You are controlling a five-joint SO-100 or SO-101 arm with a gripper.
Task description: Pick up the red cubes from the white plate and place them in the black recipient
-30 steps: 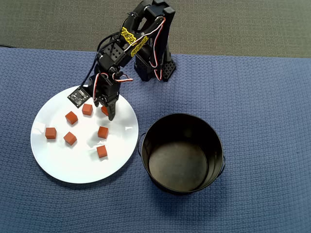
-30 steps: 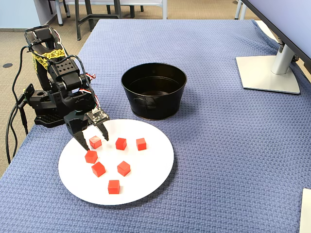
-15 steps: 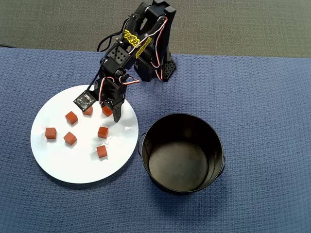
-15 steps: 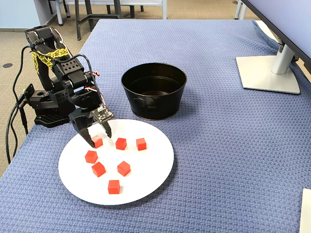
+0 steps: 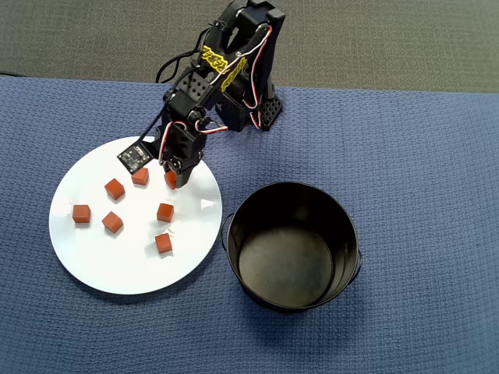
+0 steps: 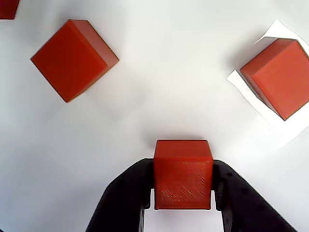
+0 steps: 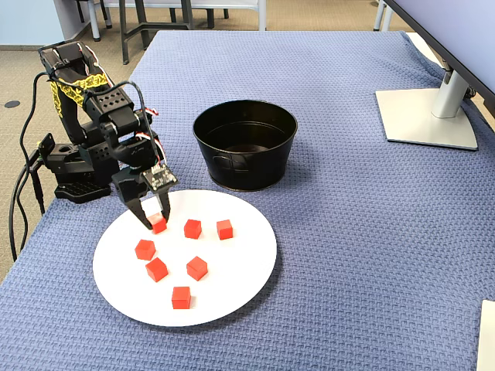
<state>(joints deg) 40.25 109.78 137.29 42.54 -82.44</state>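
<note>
Blue woven cloth (image 5: pixel 421 140) covers the surface in the overhead view, with a strip of grey carpet (image 5: pixel 374 39) along the top edge behind the arm's black base (image 5: pixel 261 113). The white plate (image 5: pixel 101 269) lies at the left and the black pot (image 5: pixel 292 245) sits just beside its right edge, empty, nothing lying between them. Seven red cubes (image 5: pixel 114 188) show on the plate here, six scattered loose and one (image 5: pixel 170 179) at the upper right under the claw (image 5: pixel 176 181), which comes down on it from above. In the wrist view the white plate (image 6: pixel 159 72) fills the background; the claw (image 6: pixel 182 186) enters from the bottom and its two black fingers (image 6: pixel 130 193) press on the left and right faces of a red cube (image 6: pixel 182 171), gripping it. Another cube (image 6: pixel 72 58) lies apart at the upper left, a third (image 6: pixel 279 77) at the right sits by a bright glare on the plate, and a corner of one more (image 6: pixel 7 7) peeks in at the top left. In the fixed view the arm (image 7: pixel 100 131) stands at the left edge of the surface, the claw (image 7: pixel 155 220) closed on a cube (image 7: pixel 158 224) at the plate's (image 7: pixel 240 270) far-left part, the pot (image 7: pixel 245 147) behind the plate. A monitor stand (image 7: pixel 425 116) rests well apart at the right, and chair legs (image 7: pixel 139 23) on a tan floor show beyond the surface's far end.
</note>
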